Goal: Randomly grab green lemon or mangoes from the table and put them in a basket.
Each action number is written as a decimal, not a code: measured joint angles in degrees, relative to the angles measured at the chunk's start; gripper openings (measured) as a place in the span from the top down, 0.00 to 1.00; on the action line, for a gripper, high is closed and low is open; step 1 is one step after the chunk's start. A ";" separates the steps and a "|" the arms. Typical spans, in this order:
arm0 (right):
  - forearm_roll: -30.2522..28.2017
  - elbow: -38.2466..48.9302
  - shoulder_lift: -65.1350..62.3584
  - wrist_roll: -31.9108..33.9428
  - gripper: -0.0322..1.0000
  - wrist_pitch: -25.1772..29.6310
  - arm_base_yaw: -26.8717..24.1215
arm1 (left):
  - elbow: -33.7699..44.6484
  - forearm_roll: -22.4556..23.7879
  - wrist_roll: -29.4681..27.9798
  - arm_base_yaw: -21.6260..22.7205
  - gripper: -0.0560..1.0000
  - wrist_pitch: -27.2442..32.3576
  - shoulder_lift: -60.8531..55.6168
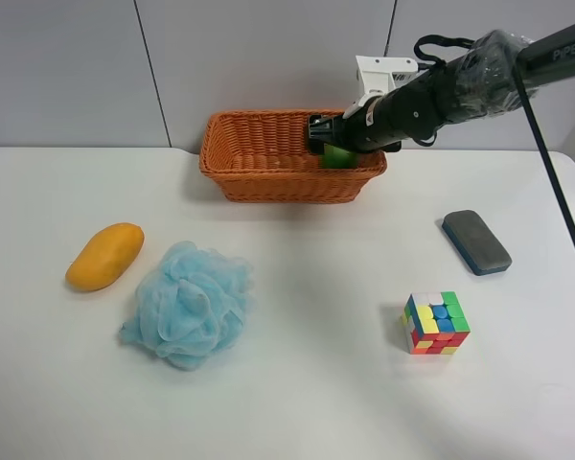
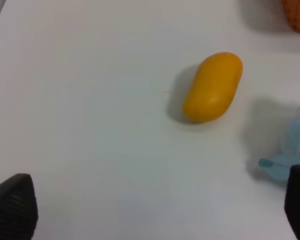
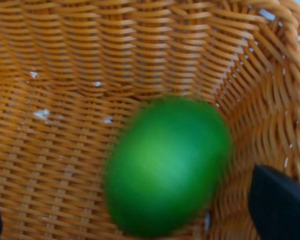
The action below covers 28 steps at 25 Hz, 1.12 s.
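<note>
The green lemon is blurred inside the wicker basket, near its right wall. In the exterior high view the lemon shows just under the right gripper, over the basket's right end. The right gripper is open, with its fingers wide apart on either side of the lemon and not touching it. The yellow-orange mango lies on the white table at the left. The left gripper is open and empty above the table, some way from the mango.
A fluffy light blue bath pouf lies right next to the mango. A multicoloured puzzle cube and a dark blue-grey eraser-like block lie on the right side. A black cable hangs from the right arm.
</note>
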 joint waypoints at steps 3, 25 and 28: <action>0.00 0.00 0.00 -0.02 0.01 0.00 0.00 | 0.00 0.00 0.00 0.00 0.01 0.00 0.00; 0.95 -0.26 -20.85 -21.48 0.01 34.88 -10.91 | 0.00 0.00 0.00 0.00 0.01 0.00 0.00; 4.15 -0.26 -23.73 -27.96 0.01 42.72 -15.10 | 0.00 0.00 0.00 0.00 0.01 0.00 0.00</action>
